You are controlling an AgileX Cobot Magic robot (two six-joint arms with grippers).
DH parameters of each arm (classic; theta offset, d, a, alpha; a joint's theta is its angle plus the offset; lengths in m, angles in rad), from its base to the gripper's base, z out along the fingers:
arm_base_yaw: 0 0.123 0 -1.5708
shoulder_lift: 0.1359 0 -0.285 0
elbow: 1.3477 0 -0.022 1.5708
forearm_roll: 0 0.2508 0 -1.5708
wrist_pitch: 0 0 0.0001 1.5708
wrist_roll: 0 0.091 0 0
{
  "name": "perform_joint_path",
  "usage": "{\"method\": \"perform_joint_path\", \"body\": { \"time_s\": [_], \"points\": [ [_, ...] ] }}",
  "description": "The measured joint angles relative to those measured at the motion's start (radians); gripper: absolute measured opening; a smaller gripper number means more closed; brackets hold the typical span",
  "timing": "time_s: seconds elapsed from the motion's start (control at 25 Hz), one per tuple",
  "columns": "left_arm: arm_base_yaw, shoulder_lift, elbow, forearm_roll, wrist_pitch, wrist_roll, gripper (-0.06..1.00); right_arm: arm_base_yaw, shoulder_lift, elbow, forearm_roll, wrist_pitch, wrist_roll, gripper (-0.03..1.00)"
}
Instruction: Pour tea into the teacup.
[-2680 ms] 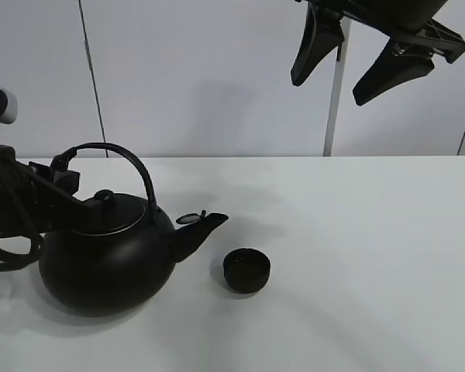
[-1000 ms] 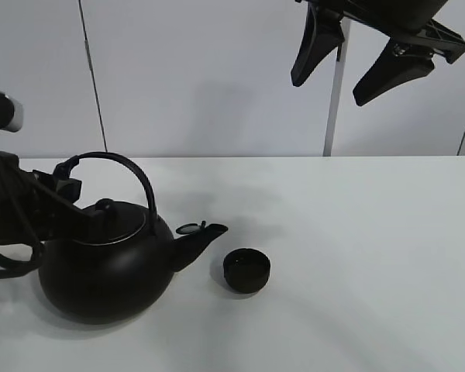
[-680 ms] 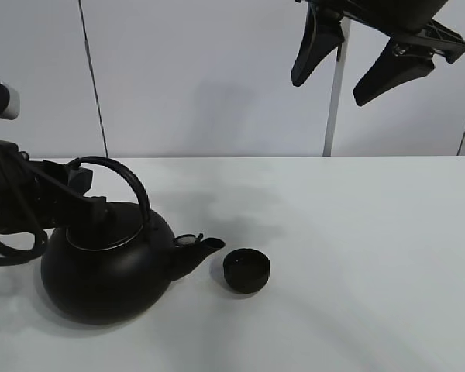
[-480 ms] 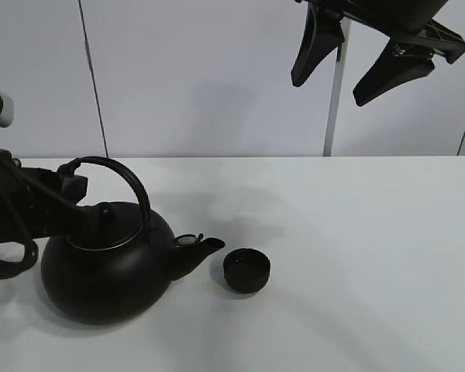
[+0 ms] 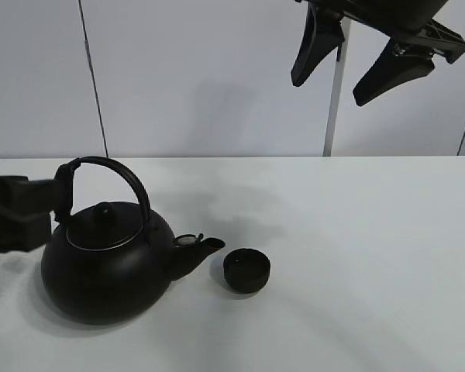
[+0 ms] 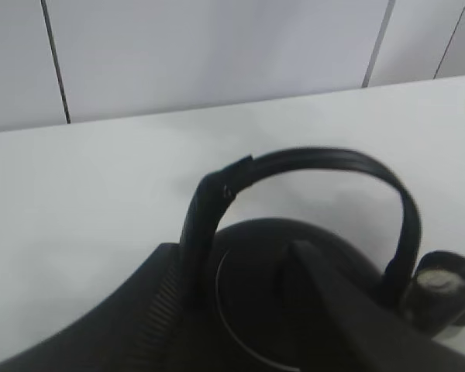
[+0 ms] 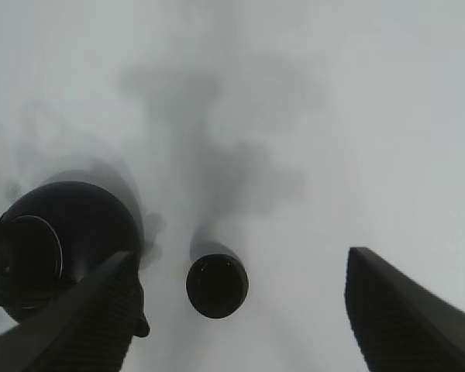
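The small black teacup stands on the white table just right of the kettle's spout; it shows from above in the right wrist view. The big black kettle rests upright on the table with its arched handle up. My left gripper is at the kettle's left, by the handle's left end, and its fingers stand apart, open, gripping nothing. My right gripper hangs high above the table, open and empty, with its fingertips framing the teacup far below.
A white tiled wall with a vertical metal strip rises behind the table. The bare white tabletop stretches to the right of the teacup.
The kettle came down from a slight lift and now rests on the table. My left gripper let go of the handle and drew back to the left. The right arm has not moved.
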Motion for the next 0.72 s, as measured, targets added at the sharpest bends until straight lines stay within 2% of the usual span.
{"method": "perform_joint_path", "body": {
  "time_s": [0.16,0.24,0.32,0.44,0.56,0.72],
  "points": [
    [0.000,-0.172,0.000,0.010,0.006,-0.032,0.34,0.000,0.000,0.000,0.000,0.000,0.000,0.51],
    [0.000,-0.260,-0.035,0.010,0.086,-0.036,0.38,0.000,0.000,0.000,0.000,0.000,0.000,0.51],
    [0.000,-0.344,-0.093,0.010,0.232,-0.032,0.41,0.000,0.000,0.000,0.000,0.000,0.000,0.51],
    [0.000,-0.416,-0.232,-0.004,0.521,0.008,0.45,0.000,0.000,0.000,0.000,0.000,0.000,0.51],
    [0.000,-0.421,-0.412,-0.048,0.804,0.038,0.47,0.000,0.000,0.000,0.000,0.000,0.000,0.51],
    [0.011,-0.364,-0.628,-0.059,1.078,0.045,0.47,0.000,0.000,0.000,0.000,0.002,0.000,0.51]
  ]
}}
